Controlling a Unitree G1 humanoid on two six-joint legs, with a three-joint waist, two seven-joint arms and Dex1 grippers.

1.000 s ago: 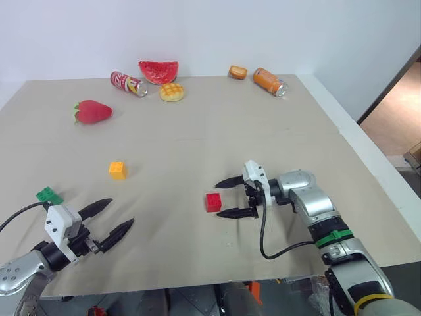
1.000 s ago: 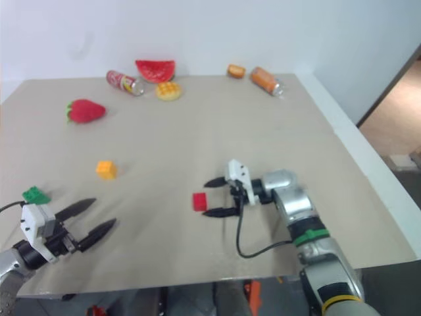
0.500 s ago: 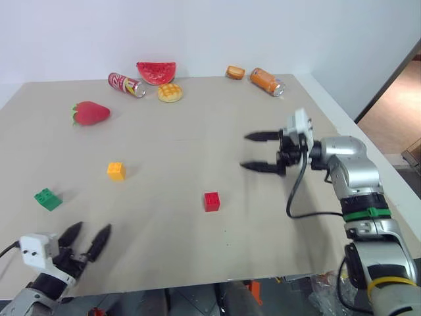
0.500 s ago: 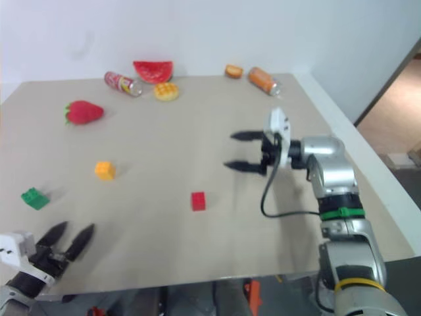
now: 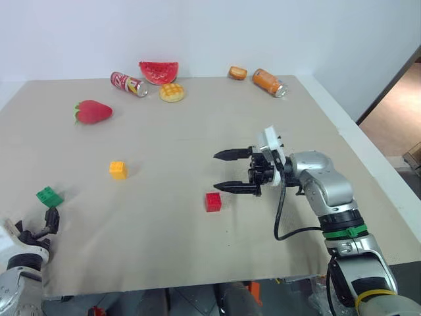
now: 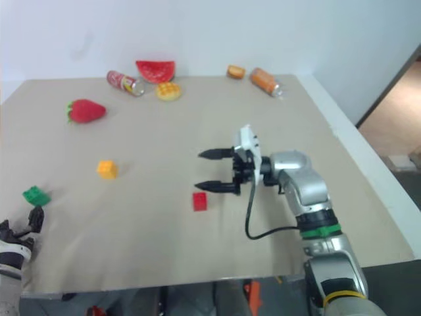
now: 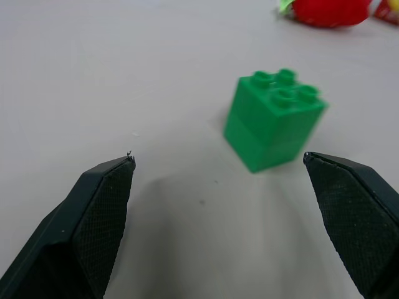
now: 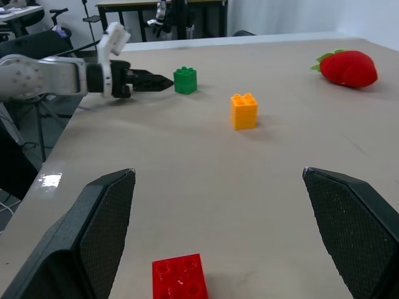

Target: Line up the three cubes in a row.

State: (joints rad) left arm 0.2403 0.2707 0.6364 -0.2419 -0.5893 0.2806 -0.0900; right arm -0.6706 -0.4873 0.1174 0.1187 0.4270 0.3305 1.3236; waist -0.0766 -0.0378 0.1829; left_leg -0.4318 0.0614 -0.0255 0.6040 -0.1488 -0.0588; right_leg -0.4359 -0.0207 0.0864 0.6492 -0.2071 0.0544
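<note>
Left wrist view looked along the left gripper (image 7: 219, 163), whose jaws stood wide with nothing between them; the green cube (image 7: 274, 119) sat on the bench (image 7: 93, 75) just ahead of the fingertips, studs up, touching neither finger. From the head camera that gripper sat low at the near left corner of the bench, just on the near side of the green cube.

The right gripper (image 5: 223, 171) hung above the middle of the bench, pointing toward the robot's left, its jaws also wide and empty. The red cube (image 5: 212, 201) lay on the bench just below and slightly nearer than the lower finger, apart from it. In the right wrist view the red cube sat close in front between the two fingers, with the orange-yellow cube (image 8: 244, 110) farther on and the green one beyond that beside the other gripper.

The orange-yellow cube lay well apart from both others, farther back on the left half of the bench, so the three cubes formed a loose triangle.

A toy strawberry (image 5: 91, 112) lay farther back on the left. Along the far edge sat a red can (image 5: 128, 83), a watermelon slice (image 5: 158, 71), a waffle-patterned bun (image 5: 172, 92), a small orange bread piece (image 5: 237, 72) and an orange can (image 5: 270, 82), both cans on their sides.
</note>
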